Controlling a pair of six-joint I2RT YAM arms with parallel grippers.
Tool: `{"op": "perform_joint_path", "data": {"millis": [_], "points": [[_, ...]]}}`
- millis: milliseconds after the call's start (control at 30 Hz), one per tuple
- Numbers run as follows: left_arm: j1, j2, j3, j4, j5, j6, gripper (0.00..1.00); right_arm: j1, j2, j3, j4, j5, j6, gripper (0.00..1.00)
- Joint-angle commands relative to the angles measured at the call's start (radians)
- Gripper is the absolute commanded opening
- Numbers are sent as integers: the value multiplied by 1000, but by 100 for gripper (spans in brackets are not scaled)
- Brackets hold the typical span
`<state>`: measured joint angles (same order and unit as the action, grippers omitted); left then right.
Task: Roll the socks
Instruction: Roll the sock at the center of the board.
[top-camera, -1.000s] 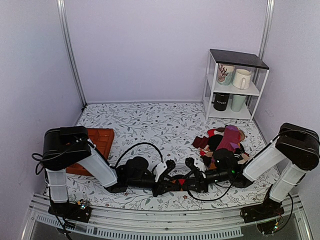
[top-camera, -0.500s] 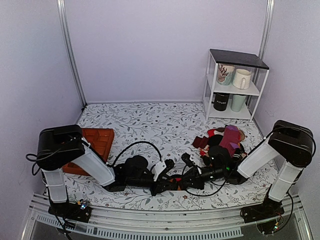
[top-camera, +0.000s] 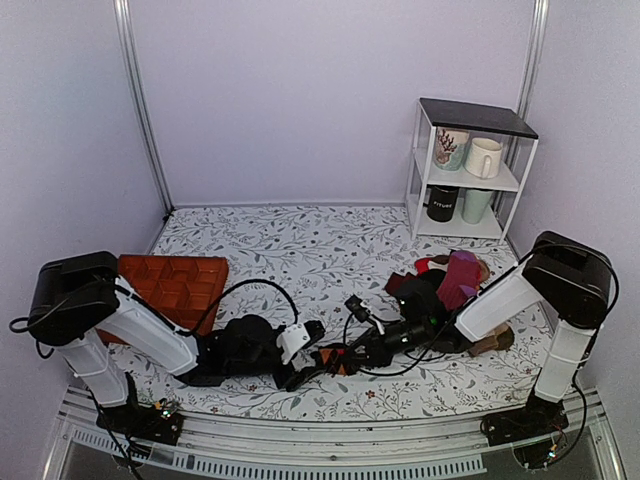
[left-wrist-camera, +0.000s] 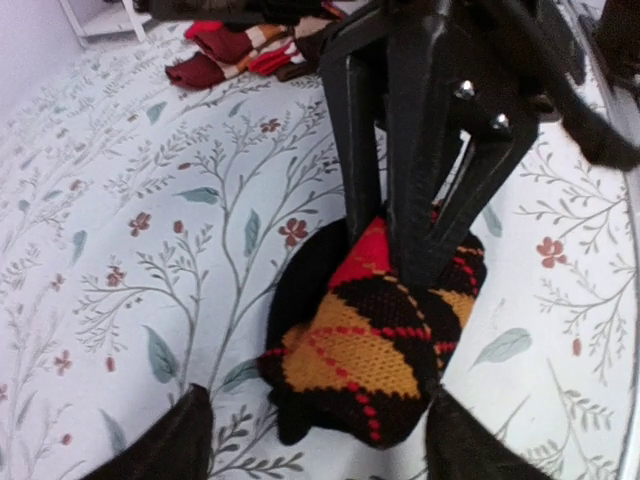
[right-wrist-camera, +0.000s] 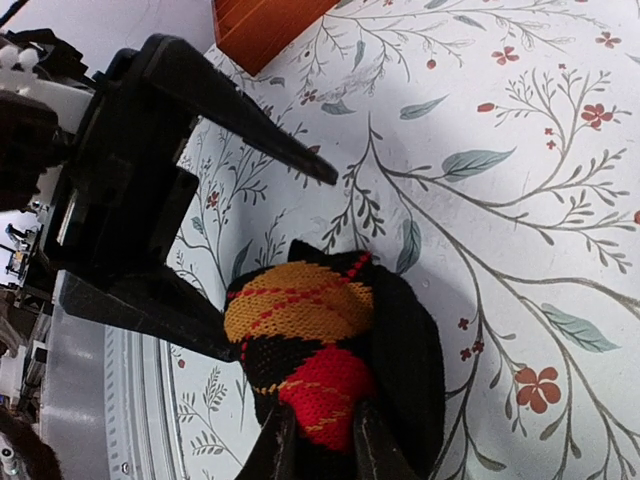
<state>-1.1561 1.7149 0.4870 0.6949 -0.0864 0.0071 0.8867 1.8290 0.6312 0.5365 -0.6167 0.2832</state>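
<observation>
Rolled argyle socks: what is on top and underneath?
The right pincer pinches the socks from above. Floral tablecloth surrounds them; the patch directly underneath is covered.

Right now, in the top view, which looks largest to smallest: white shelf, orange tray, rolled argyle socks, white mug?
1. white shelf
2. orange tray
3. white mug and rolled argyle socks: both small, similar; socks partly hidden, so unranked.

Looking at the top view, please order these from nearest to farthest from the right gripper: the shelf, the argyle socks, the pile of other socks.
1. The argyle socks: pinched in the right gripper itself, near the table's front edge.
2. The sock pile: farther back, on the right.
3. The shelf: back right corner.
</observation>
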Motion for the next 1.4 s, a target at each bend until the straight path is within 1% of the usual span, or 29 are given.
{"op": "perform_joint_path", "data": {"millis": [0,33,67,167,367,533,700,800,833,867,900,967,1000,1033,1100,1133,1167,1200,1233,1367], "points": [[-13,-59,-51,100,-77,116,93,-6,93,-30,-372,62,35,8],[-20,-65,-65,140,-83,130,99,-7,93,-22,-394,57,43,8],[-22,-69,-78,167,-80,145,99,-9,94,-11,-413,48,47,8],[-21,-59,-92,226,-43,180,99,-25,115,30,-485,17,62,8],[-21,1,-54,238,44,224,100,-36,149,90,-613,-9,65,8],[6,68,-29,258,117,205,99,-38,160,119,-669,-10,70,8],[40,94,-87,416,189,169,100,-38,169,129,-690,-13,68,8],[48,100,-65,400,222,171,100,-38,173,130,-699,-15,67,8],[52,106,-57,395,232,173,97,-38,173,130,-703,-14,67,8],[55,113,-48,393,243,175,92,-37,172,131,-706,-13,66,8],[58,121,-40,391,250,172,81,-38,173,131,-708,-12,65,8],[66,131,-23,375,261,162,22,-38,173,130,-711,-13,63,8],[68,134,-17,371,265,157,13,-37,172,131,-710,-15,65,8],[69,137,-15,366,275,157,21,-38,173,130,-711,-15,65,8],[74,139,-16,364,289,154,52,-38,171,130,-714,-16,63,8],[77,140,-15,364,292,152,62,-38,171,131,-716,-15,62,8],[79,141,-14,360,291,152,77,-38,173,131,-717,-14,61,8],[80,143,-13,359,289,151,94,-38,175,132,-719,-15,59,8],[83,144,-13,359,290,150,99,-39,179,134,-720,-16,57,8],[95,160,-11,358,309,146,100,-38,188,140,-724,-18,54,8]]}}
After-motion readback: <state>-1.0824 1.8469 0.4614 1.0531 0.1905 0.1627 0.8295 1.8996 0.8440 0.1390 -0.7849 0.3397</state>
